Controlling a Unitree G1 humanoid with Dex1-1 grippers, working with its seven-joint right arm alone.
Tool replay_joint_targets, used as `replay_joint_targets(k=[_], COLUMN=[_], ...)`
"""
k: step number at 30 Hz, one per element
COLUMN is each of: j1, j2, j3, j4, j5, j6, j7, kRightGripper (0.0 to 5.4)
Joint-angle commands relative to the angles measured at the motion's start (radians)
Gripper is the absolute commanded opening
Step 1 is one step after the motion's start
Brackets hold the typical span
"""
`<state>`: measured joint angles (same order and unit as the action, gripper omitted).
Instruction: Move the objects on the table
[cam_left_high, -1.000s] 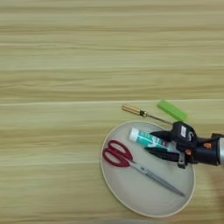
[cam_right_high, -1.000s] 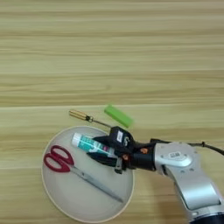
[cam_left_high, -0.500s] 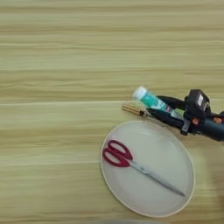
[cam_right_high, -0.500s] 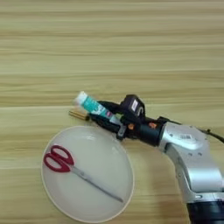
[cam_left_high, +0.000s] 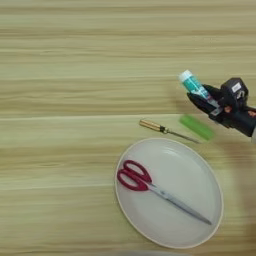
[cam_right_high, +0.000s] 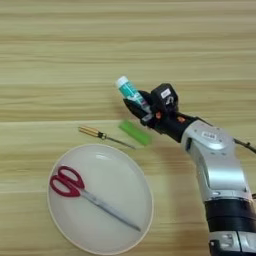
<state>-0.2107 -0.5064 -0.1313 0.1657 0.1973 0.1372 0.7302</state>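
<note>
Green bar (cam_right_high: 135, 133) & screwdriver (cam_right_high: 104, 136) near plate (cam_right_high: 125, 175) (under claw (cam_right_high: 137, 105)).

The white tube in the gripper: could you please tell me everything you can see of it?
The white tube is slim, with a teal label and a white cap at its upper-left end. It looks like soft plastic. It is tilted, cap pointing up and left, its lower end clamped in the right gripper. It is over bare table, beyond the plate, touching nothing else.
</note>
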Motion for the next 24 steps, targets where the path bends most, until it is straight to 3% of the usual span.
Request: replay_joint_targets(k=[1, 5, 8, 24], j1=[-0.149, -0.209, -0.216, -0.216], j2=[-0.094, -0.112, -0.114, -0.120], j3=[-0.032, -0.014, 0.003, 0.021], j4=[0.116, 0.260, 0.291, 0.381], j5=[-0.101, -0.183, -0.217, -0.255], j6=[-0.042, -0.068, -0.105, -0.126], j7=[-0.117, -0.199, -0.214, -0.202], kRightGripper=[1.68, 1.68, 1.68, 1.68])
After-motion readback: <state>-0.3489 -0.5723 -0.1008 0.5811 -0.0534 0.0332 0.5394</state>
